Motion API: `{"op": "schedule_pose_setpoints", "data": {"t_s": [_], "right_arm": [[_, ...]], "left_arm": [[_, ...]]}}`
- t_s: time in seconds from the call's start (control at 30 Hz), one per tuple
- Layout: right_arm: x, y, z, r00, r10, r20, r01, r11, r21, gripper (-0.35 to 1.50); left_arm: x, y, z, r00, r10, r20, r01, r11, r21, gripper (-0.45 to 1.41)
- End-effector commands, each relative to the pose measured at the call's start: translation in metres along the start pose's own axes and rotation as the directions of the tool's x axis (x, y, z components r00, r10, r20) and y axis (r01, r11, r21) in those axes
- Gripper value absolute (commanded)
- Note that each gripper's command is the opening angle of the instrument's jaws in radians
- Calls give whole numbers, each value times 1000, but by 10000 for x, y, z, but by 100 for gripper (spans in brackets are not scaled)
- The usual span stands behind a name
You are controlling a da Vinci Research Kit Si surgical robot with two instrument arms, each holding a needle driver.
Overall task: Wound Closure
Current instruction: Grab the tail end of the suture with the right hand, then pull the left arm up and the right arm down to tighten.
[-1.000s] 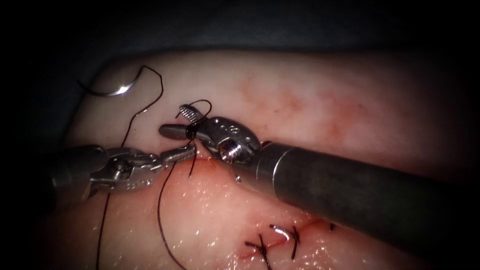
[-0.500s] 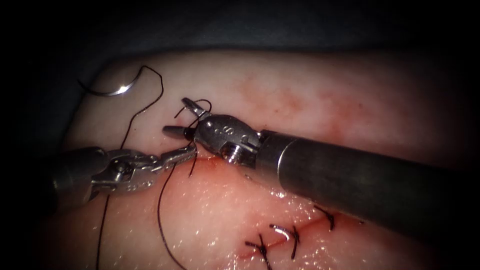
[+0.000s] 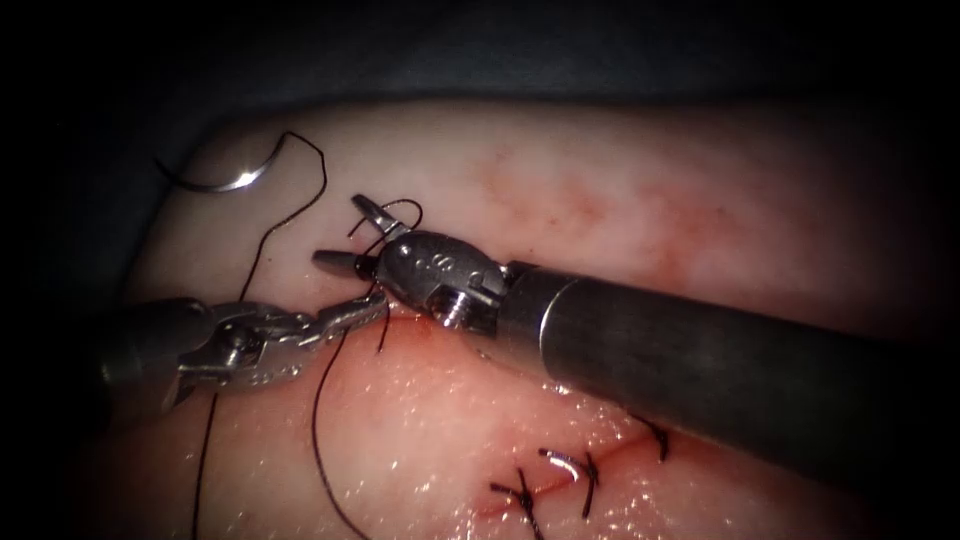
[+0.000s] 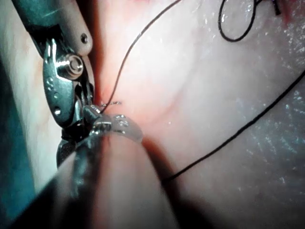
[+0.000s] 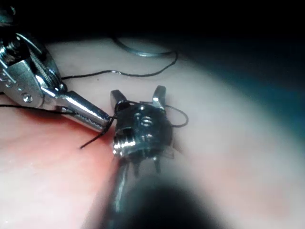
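- The left pincer is closed on the thread just beside the cut; I judge this grip keeps the strand taut near the tissue.
- The right pincer stands wide open with thread lying across the base of its jaws, and it grips nothing firmly.
- The needle lies free on the tissue, well apart from both pincers, probably parked out of the way; it is not in the tissue.

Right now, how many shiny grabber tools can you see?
2. The left tool comes in from the left, shut on the thread. The right tool comes from the right, jaws open around thread. The needle lies loose on the tissue.
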Motion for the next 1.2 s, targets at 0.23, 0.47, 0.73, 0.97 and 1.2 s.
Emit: {"op": "schedule_pose_setpoints", "data": {"t_s": [0.23, 0.47, 0.73, 0.97, 1.2], "right_arm": [[-1, 6, 4, 1000, -10, 29, 10, 1000, -10, -35], [1, 9, -7, 998, 36, 42, -36, 999, -8, -35], [10, -13, -28, 999, 50, 16, -51, 998, 46, -35], [12, -33, -53, 998, 49, -41, -45, 995, 94, -35], [0, -47, -76, 996, 51, -66, -42, 991, 130, -35]], "left_arm": [[0, 1, 8, 1000, 6, -3, -6, 1000, 2, -45], [2, 2, 6, 1000, 8, -5, -8, 1000, 3, -45], [4, 1, 5, 1000, 8, -4, -8, 1000, 3, -45], [-2, -4, 3, 1000, 2, -10, -2, 1000, 0, -45], [-10, -11, 0, 1000, -5, -13, 5, 1000, -6, -45]]}}
